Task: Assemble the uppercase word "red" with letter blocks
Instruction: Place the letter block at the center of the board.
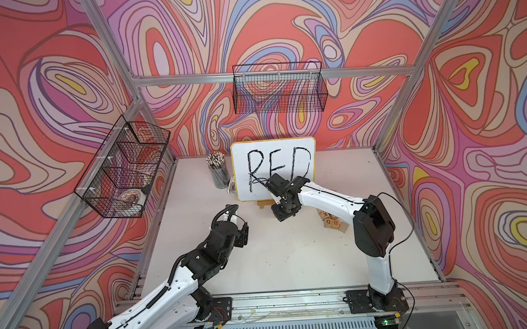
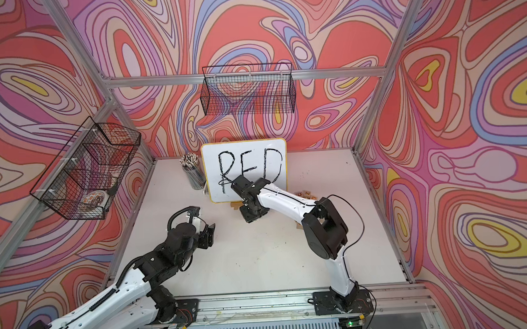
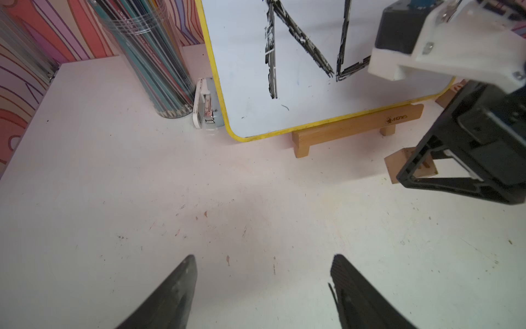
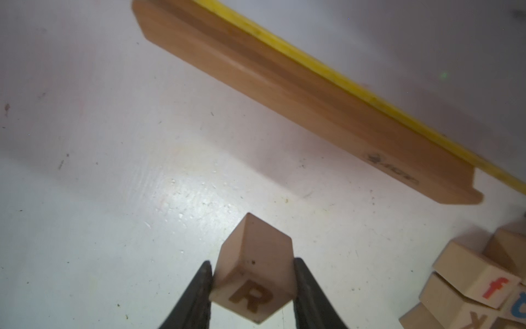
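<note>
**1. Right gripper.** The right gripper (image 4: pixel 254 266) is pinching the R block (image 4: pixel 250 284). Its two black fingers (image 4: pixel 306 284) press on opposite side faces. The printed R faces the wrist camera, and one vertical edge of the cube points away from it. The block is held up above the table (image 1: pixel 291 261).

**2. Handling of the block.** By its look the cube is light, stiff and hard, and not fragile. Its smooth wood faces may slip or pivot if the pinch sits off-centre. Take hold on two parallel faces, near their middle, and leave the letter face uncovered so that it can be read once the block is set down.

**3. Left gripper.** The left gripper (image 3: pixel 263 273) has its fingers spread, with nothing between them. It hovers over bare table, well apart from the R block.

**4. Surroundings.**
- The wooden stand (image 4: pixel 299 99) lies just beyond the held block. It carries the whiteboard (image 1: pixel 273 168), which has a yellow rim and RED written on it by hand. This is the nearest obstacle, and a forward push would strike it.
- A pile of other blocks (image 1: pixel 332 221) lies near, on the robot's right. B and D can be read on it, but no E can be made out. The right arm partly covers the pile in both top views.
- A cup of pencils (image 3: pixel 153 65) and a small white stapler (image 3: pixel 203 105) stand beside the left edge of the whiteboard, clear of the work.
- Two wire baskets (image 1: pixel 278 88) hang on the walls, above the working height.
</note>
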`<move>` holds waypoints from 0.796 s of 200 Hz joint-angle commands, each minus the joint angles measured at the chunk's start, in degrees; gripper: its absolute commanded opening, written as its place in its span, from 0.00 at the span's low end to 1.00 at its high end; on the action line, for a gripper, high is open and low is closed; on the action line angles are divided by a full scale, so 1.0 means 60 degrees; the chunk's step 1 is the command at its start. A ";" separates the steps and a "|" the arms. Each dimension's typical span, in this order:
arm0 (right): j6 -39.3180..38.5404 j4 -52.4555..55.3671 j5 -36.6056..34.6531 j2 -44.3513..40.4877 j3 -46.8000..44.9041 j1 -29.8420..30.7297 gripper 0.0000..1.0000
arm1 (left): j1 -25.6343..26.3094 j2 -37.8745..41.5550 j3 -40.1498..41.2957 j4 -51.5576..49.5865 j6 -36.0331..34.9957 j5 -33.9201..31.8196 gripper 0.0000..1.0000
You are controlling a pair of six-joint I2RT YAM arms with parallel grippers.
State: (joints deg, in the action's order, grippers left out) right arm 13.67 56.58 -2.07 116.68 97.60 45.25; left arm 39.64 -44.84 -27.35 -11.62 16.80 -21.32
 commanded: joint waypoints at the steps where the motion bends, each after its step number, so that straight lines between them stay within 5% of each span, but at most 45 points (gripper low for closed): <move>1: -0.0395 0.0178 -0.0007 0.0579 0.0698 0.0360 0.18 | -0.0050 0.0013 -0.0172 -0.0519 0.0441 -0.0268 0.77; 159: -0.0137 0.0341 0.0578 0.3385 0.3370 0.1214 0.19 | -0.0045 0.0691 -0.0023 -0.1164 0.0767 -0.0797 0.76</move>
State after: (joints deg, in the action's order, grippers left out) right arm 11.62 58.19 0.49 134.89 115.83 52.21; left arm 39.64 -41.23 -27.35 -17.17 20.18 -24.73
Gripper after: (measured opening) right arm 0.430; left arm 0.761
